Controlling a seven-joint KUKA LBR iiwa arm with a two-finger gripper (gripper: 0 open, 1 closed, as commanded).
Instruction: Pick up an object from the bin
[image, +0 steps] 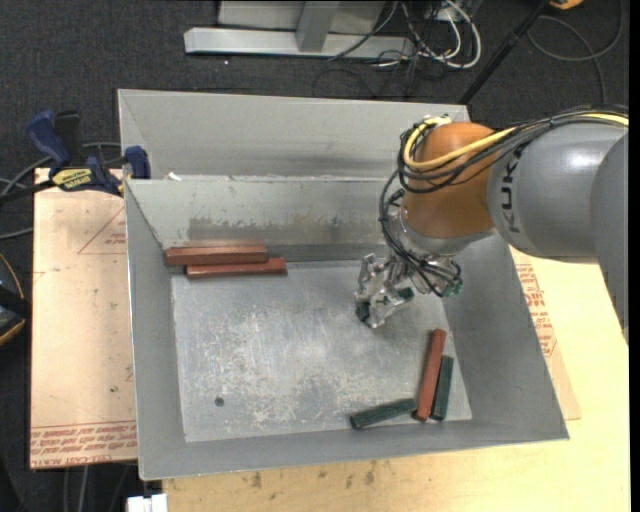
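Arm's end effector (380, 298) hanging over scuffed grey metal bin (260, 370) floor right of centre, its spread being impossible to tell, flat red-brown bar (432, 372) lying front-right, just beside 2 dark green bars (385, 413).

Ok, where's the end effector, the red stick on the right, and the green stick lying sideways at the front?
end effector (377, 308): camera view, its lower tip over the bin floor.
red stick (431, 375): camera view, middle of its length.
green stick (383, 414): camera view, middle of its length.
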